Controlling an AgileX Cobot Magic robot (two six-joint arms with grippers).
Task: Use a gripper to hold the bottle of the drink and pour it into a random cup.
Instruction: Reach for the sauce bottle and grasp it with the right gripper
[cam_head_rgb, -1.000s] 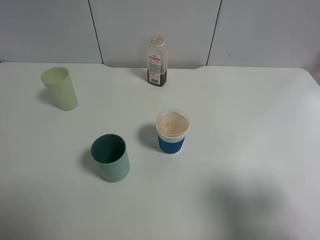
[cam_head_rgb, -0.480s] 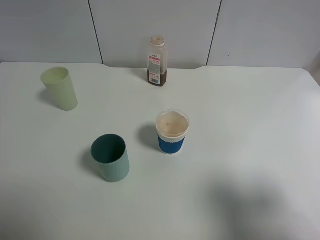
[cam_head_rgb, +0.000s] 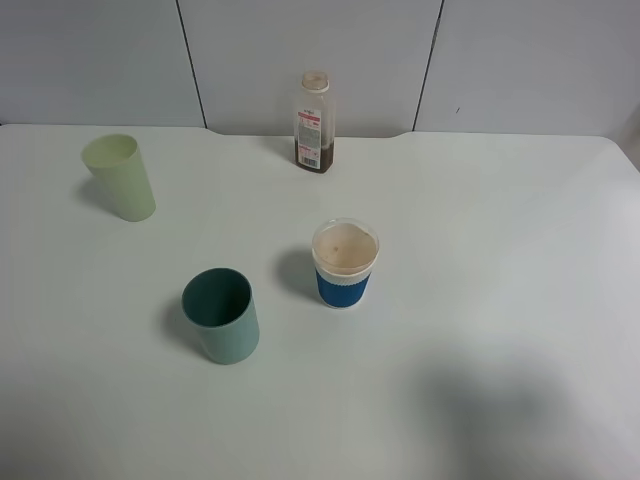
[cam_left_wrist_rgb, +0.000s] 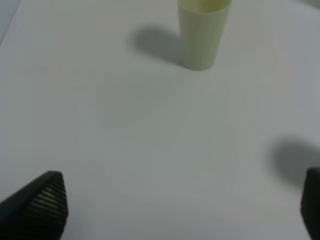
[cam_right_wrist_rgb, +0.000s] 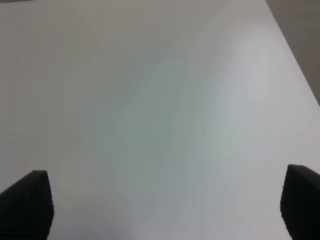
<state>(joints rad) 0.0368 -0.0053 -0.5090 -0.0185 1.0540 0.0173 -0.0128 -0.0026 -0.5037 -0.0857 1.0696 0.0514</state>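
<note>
The bottle of the drink (cam_head_rgb: 313, 122) stands upright at the back middle of the white table, uncapped, with a little brown liquid at its bottom. Nearer the front left stands the teal-green cup (cam_head_rgb: 221, 314), upright and dark inside. Neither arm shows in the exterior view. In the left wrist view my left gripper (cam_left_wrist_rgb: 182, 205) is open above bare table, its fingertips (cam_left_wrist_rgb: 44, 200) far apart. My right gripper (cam_right_wrist_rgb: 165, 205) is open too, its wide-set fingertips (cam_right_wrist_rgb: 30, 197) with nothing between them and only bare table beyond.
A pale yellow-green tumbler (cam_head_rgb: 119, 177) (cam_left_wrist_rgb: 202, 31) stands at the back left. A white cup with a blue band (cam_head_rgb: 344, 263) stands in the middle, light brown liquid inside. The table's right edge (cam_right_wrist_rgb: 295, 55) shows in the right wrist view.
</note>
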